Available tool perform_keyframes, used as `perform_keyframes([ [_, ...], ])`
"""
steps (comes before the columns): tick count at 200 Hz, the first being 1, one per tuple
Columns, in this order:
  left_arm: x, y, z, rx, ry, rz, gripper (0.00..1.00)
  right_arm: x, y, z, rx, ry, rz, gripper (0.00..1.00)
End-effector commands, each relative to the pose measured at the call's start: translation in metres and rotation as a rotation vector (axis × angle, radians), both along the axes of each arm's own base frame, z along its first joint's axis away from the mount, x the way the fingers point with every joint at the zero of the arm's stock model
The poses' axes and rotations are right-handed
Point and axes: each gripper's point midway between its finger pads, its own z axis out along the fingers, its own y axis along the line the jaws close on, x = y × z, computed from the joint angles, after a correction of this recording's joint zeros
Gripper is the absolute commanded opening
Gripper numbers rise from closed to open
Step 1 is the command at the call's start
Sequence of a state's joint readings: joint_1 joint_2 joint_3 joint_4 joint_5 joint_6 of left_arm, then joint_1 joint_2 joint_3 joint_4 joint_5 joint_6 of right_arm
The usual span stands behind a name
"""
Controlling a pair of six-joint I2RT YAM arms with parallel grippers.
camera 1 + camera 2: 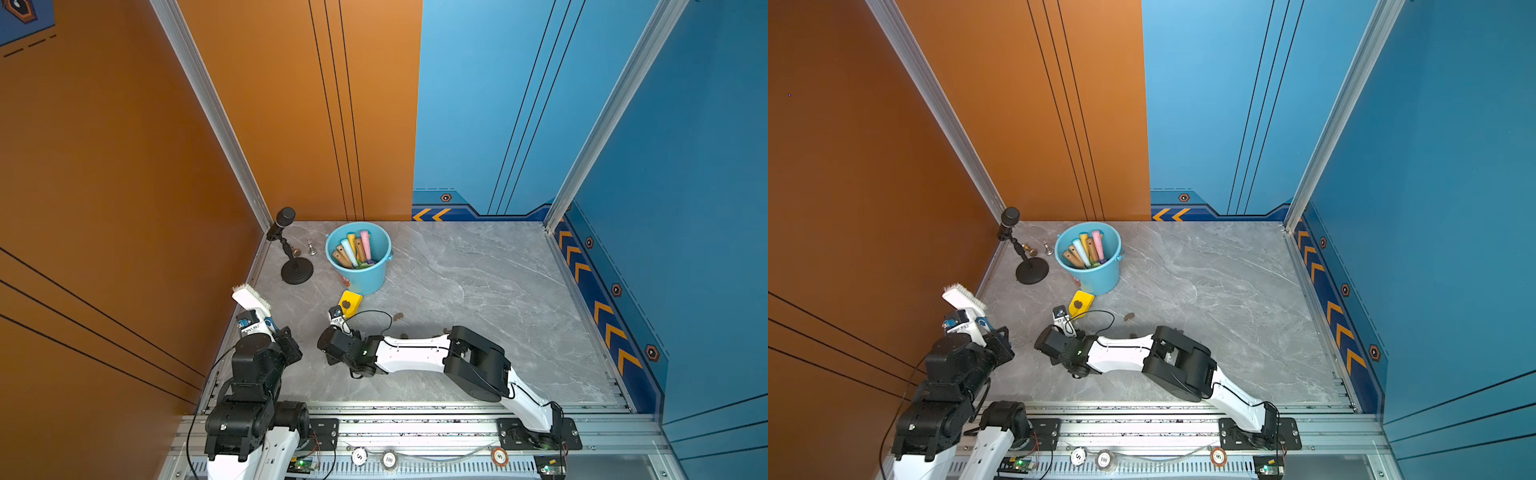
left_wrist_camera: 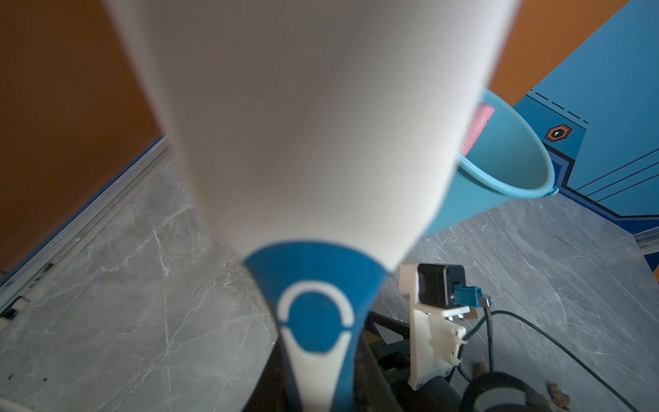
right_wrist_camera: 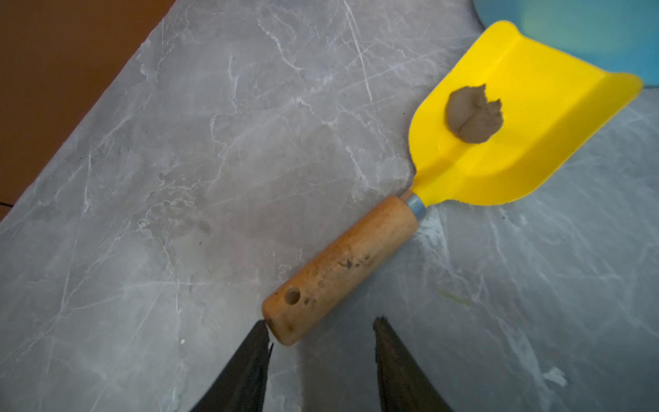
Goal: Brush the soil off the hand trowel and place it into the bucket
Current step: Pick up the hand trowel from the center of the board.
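Grey marble tabletop, light-blue bucket holding several tool handles, yellow trowel beside

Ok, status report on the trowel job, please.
Left gripper shut on brush. Right gripper open at trowel handle. Soil lump on blade. Bucket beside blade.

Here's the grey marble-patterned worktop, smooth with a soft sheen. On to the yellow hand trowel: the blade is glossy and smooth, plastic or painted metal, hard to say. Its rounded wooden handle is matt, scuffed and stained, with a dull metal collar. The brown soil lump looks matt and clay-like. The light-blue plastic bucket is smooth, the white plastic brush matt.
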State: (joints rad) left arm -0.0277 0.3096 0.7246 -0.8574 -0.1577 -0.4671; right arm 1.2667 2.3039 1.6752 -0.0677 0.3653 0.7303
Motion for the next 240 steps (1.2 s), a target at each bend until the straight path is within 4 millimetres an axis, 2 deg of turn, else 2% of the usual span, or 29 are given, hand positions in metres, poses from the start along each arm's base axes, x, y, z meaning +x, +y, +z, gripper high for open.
perform_keyframes([
  [1,0.0,0.001,0.005,0.021,-0.026,-0.005,0.0,0.005,-0.007,0.015,0.056,-0.033,-0.085,0.53],
  [25,-0.001,0.001,0.006,0.021,-0.035,-0.006,0.0,0.007,-0.005,0.02,0.076,-0.041,-0.097,0.54],
  [47,-0.002,0.0,0.006,0.018,-0.04,-0.007,0.0,0.012,0.004,0.005,0.038,-0.007,-0.108,0.54],
  [66,-0.003,0.001,0.007,0.018,-0.046,-0.005,0.0,0.013,0.01,0.001,0.059,0.002,-0.122,0.56],
  [81,-0.003,0.001,0.007,0.018,-0.046,-0.004,0.0,0.014,0.011,0.0,0.058,-0.008,-0.134,0.56],
  [92,-0.003,0.001,0.007,0.017,-0.049,-0.004,0.0,0.015,0.007,-0.01,0.028,-0.01,-0.142,0.56],
  [94,-0.003,0.001,0.008,0.018,-0.049,-0.003,0.0,0.017,0.011,-0.001,0.045,-0.015,-0.145,0.56],
  [98,-0.003,0.001,0.007,0.018,-0.049,-0.003,0.0,0.018,0.011,0.0,0.043,-0.019,-0.148,0.56],
  [140,-0.004,0.002,0.008,0.019,-0.056,-0.001,0.0,0.019,-0.001,-0.016,-0.04,-0.02,-0.159,0.55],
  [163,-0.004,0.002,0.009,0.018,-0.061,0.0,0.0,0.019,-0.009,-0.013,-0.062,-0.03,-0.156,0.52],
  [169,-0.004,0.002,0.009,0.018,-0.06,-0.002,0.0,0.018,-0.019,-0.024,-0.091,-0.024,-0.157,0.52],
  [240,-0.004,0.002,0.008,0.016,-0.057,0.0,0.0,0.011,-0.064,-0.009,-0.143,-0.003,-0.093,0.48],
])
